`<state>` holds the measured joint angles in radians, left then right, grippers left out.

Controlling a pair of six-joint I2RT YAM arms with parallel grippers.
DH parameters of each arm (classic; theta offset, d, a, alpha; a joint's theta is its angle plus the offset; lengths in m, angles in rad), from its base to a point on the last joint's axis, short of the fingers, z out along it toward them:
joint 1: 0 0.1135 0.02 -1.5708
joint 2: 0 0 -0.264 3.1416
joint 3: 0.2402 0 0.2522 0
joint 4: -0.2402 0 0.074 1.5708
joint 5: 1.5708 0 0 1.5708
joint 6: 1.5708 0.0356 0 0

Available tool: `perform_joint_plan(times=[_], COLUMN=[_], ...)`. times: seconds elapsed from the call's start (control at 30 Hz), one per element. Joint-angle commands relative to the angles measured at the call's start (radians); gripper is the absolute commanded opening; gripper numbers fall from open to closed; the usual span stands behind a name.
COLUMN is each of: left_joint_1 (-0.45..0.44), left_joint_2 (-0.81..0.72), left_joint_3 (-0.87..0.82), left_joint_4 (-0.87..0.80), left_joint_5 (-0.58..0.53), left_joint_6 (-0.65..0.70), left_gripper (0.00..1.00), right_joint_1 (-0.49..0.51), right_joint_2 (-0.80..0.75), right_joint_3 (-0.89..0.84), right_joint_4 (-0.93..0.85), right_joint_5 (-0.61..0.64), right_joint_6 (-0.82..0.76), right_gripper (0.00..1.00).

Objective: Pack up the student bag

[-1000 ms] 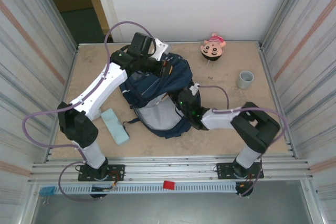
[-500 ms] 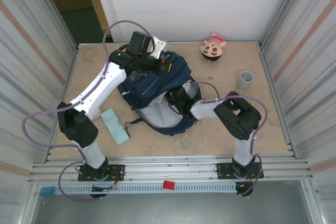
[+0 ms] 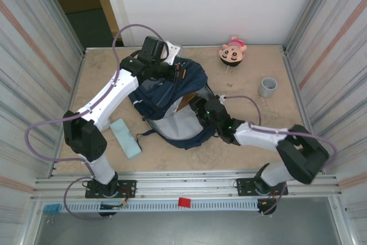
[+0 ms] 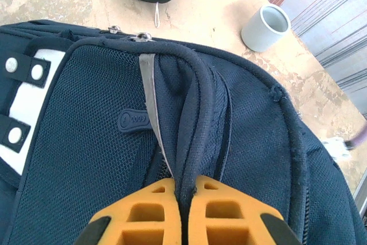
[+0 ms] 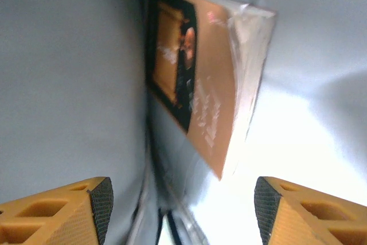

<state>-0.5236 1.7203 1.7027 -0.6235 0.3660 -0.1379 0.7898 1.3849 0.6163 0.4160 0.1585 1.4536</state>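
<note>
Left wrist: student bag (image 4: 86, 142), top fold pinched between left fingers (image 4: 143, 213); right fingers (image 5: 69, 210) spread (brown book (image 5: 212, 101) ahead, untouched).

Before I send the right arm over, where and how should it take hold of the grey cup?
Probably its rim wall, from straight above: the cup stands upright, mouth open, apart from the bag and the doll, so one finger can go inside, one outside.
</note>
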Motion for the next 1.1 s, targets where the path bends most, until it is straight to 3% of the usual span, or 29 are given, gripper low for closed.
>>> perform_joint_plan(times=[0.0, 0.1, 0.23, 0.37, 0.43, 0.63, 0.67, 0.77, 0.9, 0.97, 1.0, 1.07], left_joint_1=[0.017, 0.016, 0.014, 0.010, 0.003, -0.019, -0.021, -0.019, 0.008, 0.034, 0.050, 0.076], left_joint_2=[-0.038, -0.022, -0.001, 0.005, 0.012, 0.012, 0.011, -0.001, -0.033, -0.056, -0.073, -0.109], left_joint_3=[-0.011, -0.009, -0.019, -0.038, -0.036, -0.030, -0.033, -0.041, -0.061, -0.083, -0.101, -0.144], left_joint_4=[0.084, 0.090, 0.108, 0.124, 0.123, 0.121, 0.121, 0.119, 0.119, 0.131, 0.139, 0.152], left_joint_5=[-0.014, 0.004, 0.038, 0.038, 0.039, 0.056, 0.056, 0.048, 0.052, 0.080, 0.091, 0.101], left_joint_6=[-0.032, -0.055, -0.095, -0.118, -0.121, -0.134, -0.137, -0.138, -0.132, -0.141, -0.145, -0.146], left_gripper=[0.00, 0.00, 0.00, 0.00, 0.00, 0.00, 0.00, 0.00, 0.02, 0.17, 0.31, 0.44], right_joint_1=[0.032, 0.090, 0.174, 0.186, 0.186, 0.184, 0.182, 0.177, 0.134, 0.103, 0.079, 0.033], right_joint_2=[-0.146, -0.234, -0.248, -0.183, -0.127, 0.032, 0.052, 0.070, 0.031, 0.001, -0.012, -0.036], right_joint_3=[-0.031, -0.004, 0.049, 0.076, 0.120, 0.289, 0.312, 0.332, 0.294, 0.270, 0.263, 0.273], right_joint_4=[-0.042, -0.098, -0.161, -0.065, -0.036, -0.141, -0.196, -0.279, -0.298, -0.273, -0.258, -0.257], right_joint_5=[-0.084, -0.157, -0.130, -0.143, -0.164, -0.068, -0.032, 0.048, 0.040, -0.007, -0.049, -0.141], right_joint_6=[-0.196, -0.337, -0.422, -0.441, -0.456, -0.450, -0.438, -0.431, -0.469, -0.489, -0.507, -0.538], right_gripper=[0.68, 0.72, 0.75, 0.78, 0.85, 0.82, 0.78, 0.50, 0.16, 0.04, 0.02, 0.00])
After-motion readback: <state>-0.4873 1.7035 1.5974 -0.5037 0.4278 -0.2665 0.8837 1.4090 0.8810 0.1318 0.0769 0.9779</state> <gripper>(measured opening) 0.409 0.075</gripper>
